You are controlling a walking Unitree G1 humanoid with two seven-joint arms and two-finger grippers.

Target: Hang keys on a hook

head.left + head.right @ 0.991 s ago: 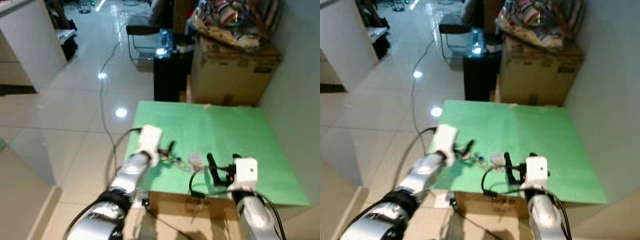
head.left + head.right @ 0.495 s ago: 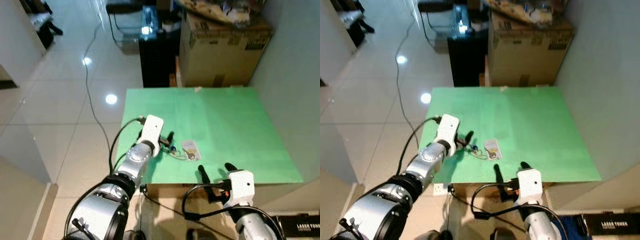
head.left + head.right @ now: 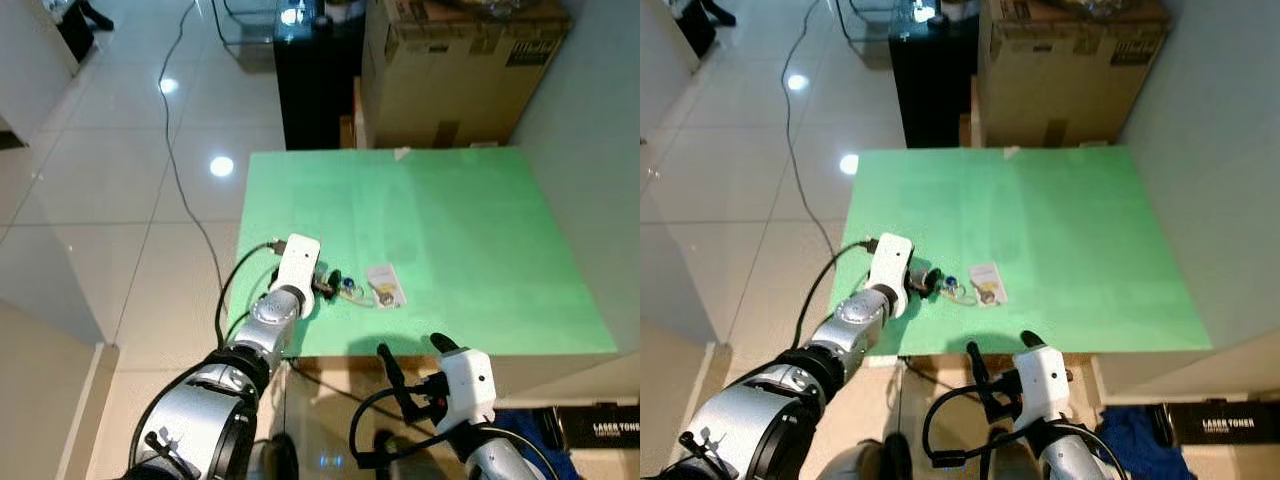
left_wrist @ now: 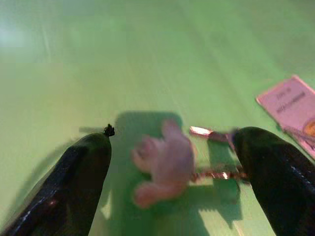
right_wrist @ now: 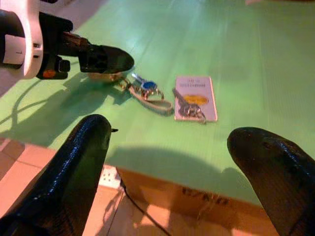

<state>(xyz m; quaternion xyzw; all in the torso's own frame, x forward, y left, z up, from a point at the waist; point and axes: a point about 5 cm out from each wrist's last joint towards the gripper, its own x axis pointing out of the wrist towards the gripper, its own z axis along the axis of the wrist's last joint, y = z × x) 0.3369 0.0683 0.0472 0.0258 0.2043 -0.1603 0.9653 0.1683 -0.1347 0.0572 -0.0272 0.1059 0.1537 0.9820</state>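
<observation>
A bunch of keys (image 3: 350, 288) lies near the front left of the green table (image 3: 470, 230), with a pink charm (image 4: 165, 164), a blue ring (image 5: 147, 86) and a white card tag (image 3: 385, 285). My left gripper (image 3: 330, 283) hangs low over the table at the left end of the bunch. It is open, and its two black fingers (image 4: 83, 177) stand on either side of the pink charm without touching it. My right gripper (image 3: 412, 358) hangs open just off the table's front edge, facing the keys from a short distance.
Behind the table stand a cardboard box (image 3: 450, 70) and a black cabinet (image 3: 315, 90). A pale wall (image 3: 600, 150) runs along the right side. A cable (image 3: 190, 200) trails over the glossy floor at the left. A black box (image 3: 600, 425) lies on the floor at the lower right.
The view has tilted down and drawn back. My right gripper has come back from over the table's front part to just off its front edge. My left gripper has closed in on the keys.
</observation>
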